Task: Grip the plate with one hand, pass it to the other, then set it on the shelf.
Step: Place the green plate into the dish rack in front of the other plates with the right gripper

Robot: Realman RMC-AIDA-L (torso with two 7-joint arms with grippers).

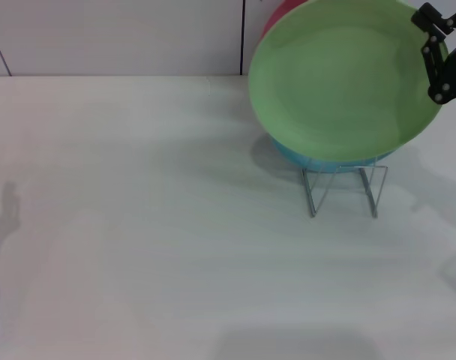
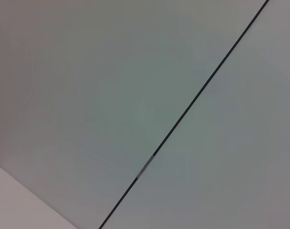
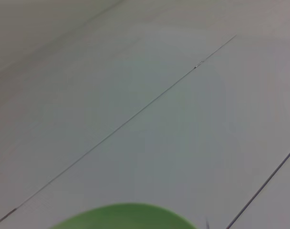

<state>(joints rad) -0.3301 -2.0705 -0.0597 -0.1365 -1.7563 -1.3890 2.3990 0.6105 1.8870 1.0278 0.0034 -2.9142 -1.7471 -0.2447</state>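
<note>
No readable text, labels, brands, numbers or signs anywhere in these views.

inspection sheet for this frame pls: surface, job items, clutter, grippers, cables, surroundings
Surface: white table, bare apart from the rack and faint shadows.
Job's things: green plate held tilted over the wire shelf, at the table's far right.
Clutter: light blue plate standing in the shelf; a red plate edge behind the green one.
Grippers: right gripper on the green plate's right rim; left gripper not in view.
Cables: nothing seen.
Surroundings: pale panelled wall with dark seams behind the table.
</note>
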